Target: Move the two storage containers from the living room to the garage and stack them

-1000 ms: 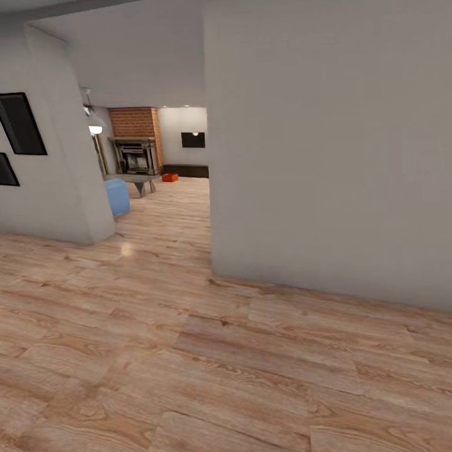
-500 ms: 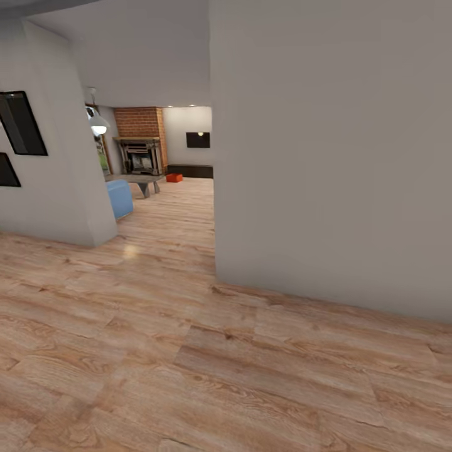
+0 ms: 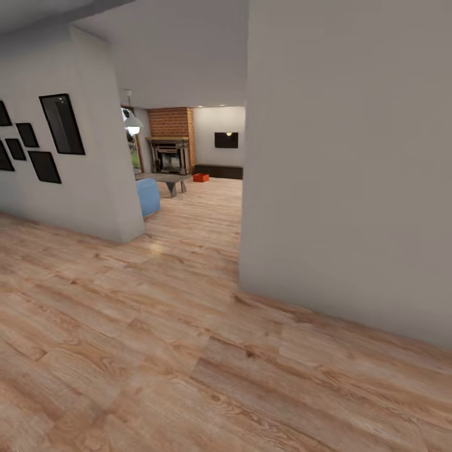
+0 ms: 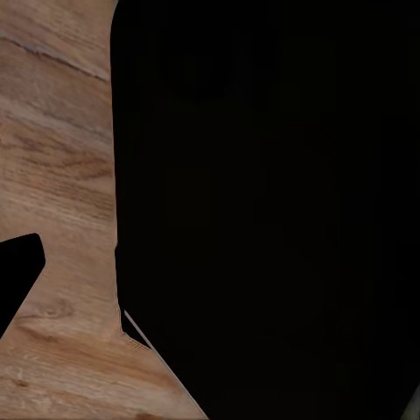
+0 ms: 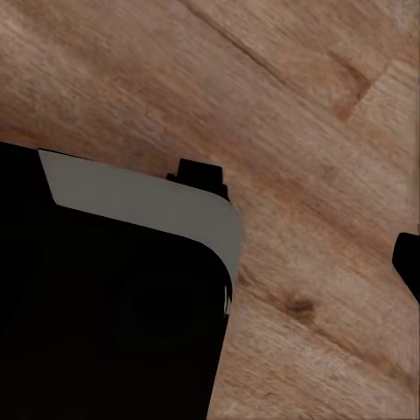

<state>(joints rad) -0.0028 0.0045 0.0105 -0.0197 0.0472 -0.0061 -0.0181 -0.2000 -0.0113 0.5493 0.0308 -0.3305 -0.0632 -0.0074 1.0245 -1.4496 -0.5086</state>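
Hallway of light wood-plank flooring seen from the robot's head camera, with a broad grey-white wall close on the right and a second grey-white wall hung with black picture frames on the left. Between them an opening leads into the living room, where a red-brick fireplace, a low grey coffee table and the rounded end of a blue sofa stand well away from the robot. One small orange-red rectangular storage container sits on the wood floor at the far end of that room, just beside a dark low cabinet under a black wall panel; a second container cannot be made out from here. Both wrist cameras look down at wood planks past dark parts of the robot's own body, so whether the left claw and the right claw are spread or closed cannot be told, nor whether they hold anything. Judged from this, the task is at its very start: the robot is not yet in the living room, and both bins are left to fetch, carry to the garage and stack
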